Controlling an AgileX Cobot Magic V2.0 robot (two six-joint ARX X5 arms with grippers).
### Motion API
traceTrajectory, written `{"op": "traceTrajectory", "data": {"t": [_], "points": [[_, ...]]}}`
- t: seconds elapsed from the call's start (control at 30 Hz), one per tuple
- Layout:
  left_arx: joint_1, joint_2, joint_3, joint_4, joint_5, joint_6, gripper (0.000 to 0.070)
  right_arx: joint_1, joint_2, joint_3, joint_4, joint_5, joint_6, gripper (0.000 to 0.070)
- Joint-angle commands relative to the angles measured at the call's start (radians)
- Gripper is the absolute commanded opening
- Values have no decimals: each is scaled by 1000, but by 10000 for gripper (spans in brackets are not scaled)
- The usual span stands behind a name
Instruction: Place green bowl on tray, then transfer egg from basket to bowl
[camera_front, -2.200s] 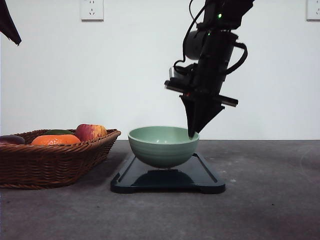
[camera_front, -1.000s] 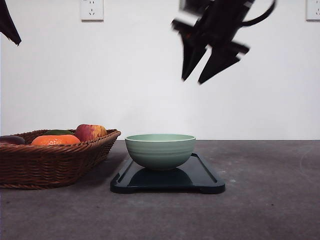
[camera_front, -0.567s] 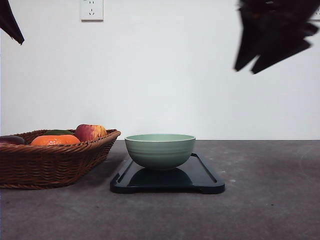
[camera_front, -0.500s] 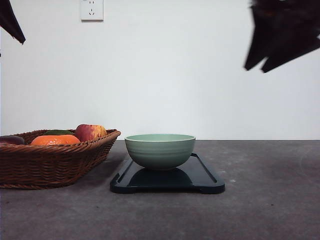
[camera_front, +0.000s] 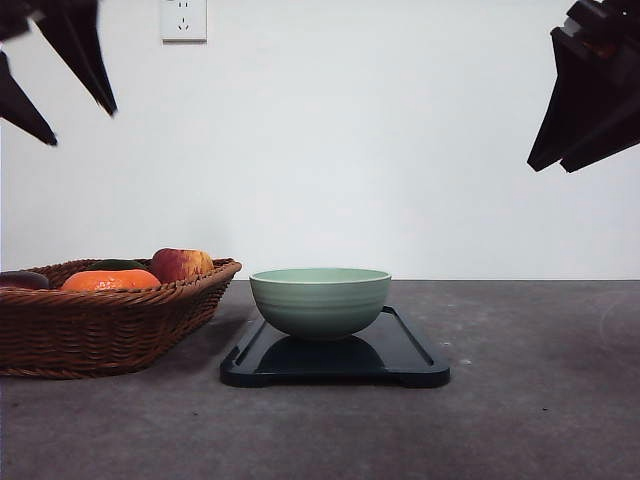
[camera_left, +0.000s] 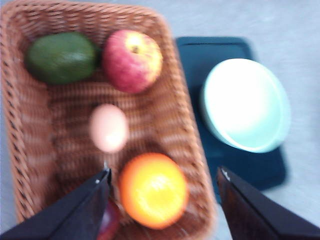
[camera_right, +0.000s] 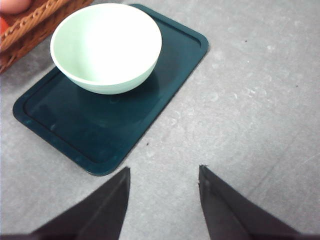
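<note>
green bowl sits on the tray, mid-table; egg lies in the basket at left, between apple and tangerine; left gripper hangs above the basket, jaws wide, empty; right gripper high at right, open, empty

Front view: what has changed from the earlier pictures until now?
The right tool let go of the green bowl, leaving it on the tray, then rose and moved off to the right, open. The left tool came further into view above the basket. Basket and fruit stayed as they were.
</note>
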Motion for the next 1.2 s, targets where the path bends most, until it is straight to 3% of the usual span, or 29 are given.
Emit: {"op": "traceTrajectory", "data": {"t": [0.0, 0.27, 0.47, 0.73, 1.17], "points": [[-14, 65, 51, -4, -39, 18, 427, 3, 7, 5, 9, 0, -10, 266], [-55, 291, 159, -8, -163, 47, 429, 3, 7, 5, 11, 0, -10, 266], [-66, 398, 182, 1, -219, 145, 430, 3, 7, 5, 12, 0, -10, 266], [-66, 473, 182, 56, -227, 193, 431, 3, 7, 5, 16, 0, -2, 266], [-76, 516, 182, 59, -227, 199, 432, 3, 7, 5, 39, 0, -2, 266]]}}
